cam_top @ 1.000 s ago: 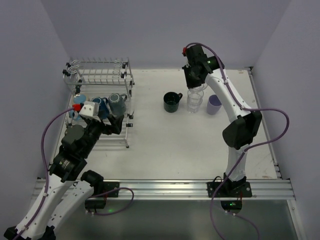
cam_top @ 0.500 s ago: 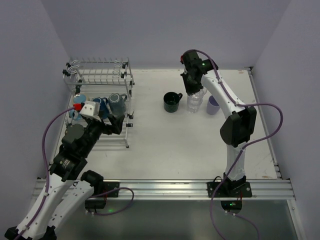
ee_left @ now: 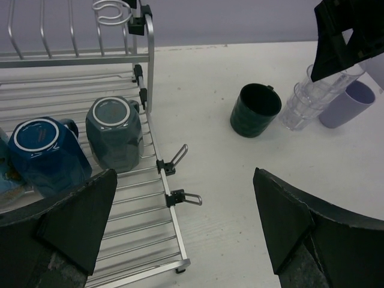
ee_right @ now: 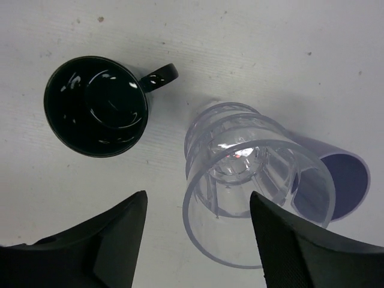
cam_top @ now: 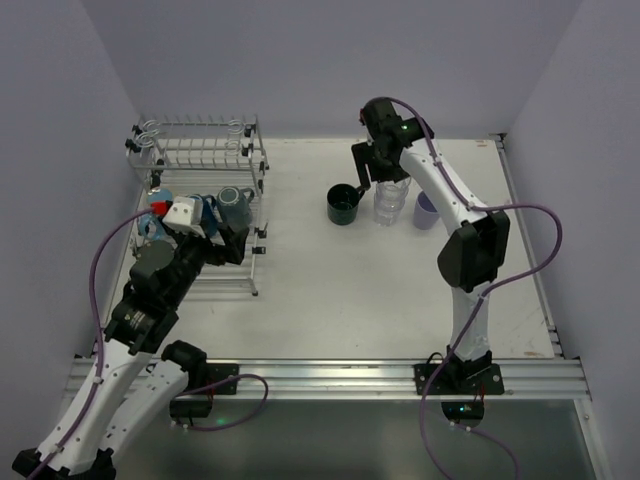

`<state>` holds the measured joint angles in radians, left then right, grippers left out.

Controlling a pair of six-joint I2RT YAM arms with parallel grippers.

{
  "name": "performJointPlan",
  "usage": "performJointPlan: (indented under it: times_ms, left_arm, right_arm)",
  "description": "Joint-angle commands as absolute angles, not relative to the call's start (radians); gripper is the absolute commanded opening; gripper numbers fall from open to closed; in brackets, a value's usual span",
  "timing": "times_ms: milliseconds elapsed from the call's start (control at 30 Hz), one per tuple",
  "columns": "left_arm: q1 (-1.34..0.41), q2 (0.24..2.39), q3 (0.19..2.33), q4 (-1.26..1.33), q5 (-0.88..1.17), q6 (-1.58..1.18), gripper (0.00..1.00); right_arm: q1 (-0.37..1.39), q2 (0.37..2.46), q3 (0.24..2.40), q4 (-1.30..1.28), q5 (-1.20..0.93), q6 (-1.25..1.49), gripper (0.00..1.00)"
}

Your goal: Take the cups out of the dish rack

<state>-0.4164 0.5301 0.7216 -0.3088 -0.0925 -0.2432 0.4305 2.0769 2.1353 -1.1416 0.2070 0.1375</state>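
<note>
The spread right pincer [ee_right: 198, 240] hovers over the unloaded stacked tumblers [ee_right: 252, 174], dark green mug [ee_right: 96, 105] and lavender cup [ee_right: 345, 180] on the worktop [ee_right: 240, 48]. Ahead of the spread left pincer [ee_left: 180, 222], a grey mug [ee_left: 114, 132] and a blue mug [ee_left: 45, 150] wait in the dish rack [ee_left: 147, 72].

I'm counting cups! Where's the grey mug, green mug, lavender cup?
grey mug [ee_left: 116, 141], left wrist view, its side
green mug [ee_right: 96, 107], right wrist view, inside bottom
lavender cup [ee_left: 345, 108], left wrist view, its side

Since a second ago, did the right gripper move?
Yes. The right gripper dipped slightly above the clear glass tumblers, and it opened.
</note>
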Motion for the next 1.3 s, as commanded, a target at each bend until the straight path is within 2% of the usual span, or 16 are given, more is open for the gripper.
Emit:
performJointPlan:
  times_ms: [0,33,233,333,400,433,733,967,1267]
  left_arm:
    - [-0.396,0.575,0.722,-0.282,-0.112,-0.256,1.0]
    - [-0.396,0.586,0.73,-0.285,-0.121,-0.265,1.0]
    - [-0.393,0.663,0.768,-0.327,-0.236,-0.392,1.0]
    - [-0.393,0.704,0.767,-0.283,-0.252,-0.459,1.0]
    - [-0.393,0.767,0.761,-0.243,-0.244,-0.474,1.0]
    - [-0.393,0.794,0.765,-0.21,-0.256,-0.477,1.0]
    - [-0.393,1.081,0.879,-0.097,-0.429,-0.408,1.0]
    - [-0.362,1.229,0.939,-0.075,-0.523,-0.367,1.0]
    - [-0.305,1.36,0.965,-0.018,-0.494,-0.35,1.0]
  right_arm:
    - [0.44,1.938,2.166,-1.094,0.161,0.092,0.73]
    - [0.446,1.909,2.101,-1.057,0.157,0.095,0.78]
    - [0.518,1.549,1.733,-0.667,0.094,0.159,0.87]
    - [0.558,1.336,1.38,-0.408,0.03,0.25,0.94]
    - [0.569,1.237,1.245,-0.225,-0.036,0.331,0.96]
    - [0.572,1.153,1.133,-0.174,-0.076,0.353,0.96]
    - [0.584,0.841,0.737,0.153,-0.184,0.483,0.96]
    - [0.584,0.811,0.69,0.159,-0.206,0.463,0.97]
    - [0.584,0.816,0.672,0.186,-0.268,0.454,0.97]
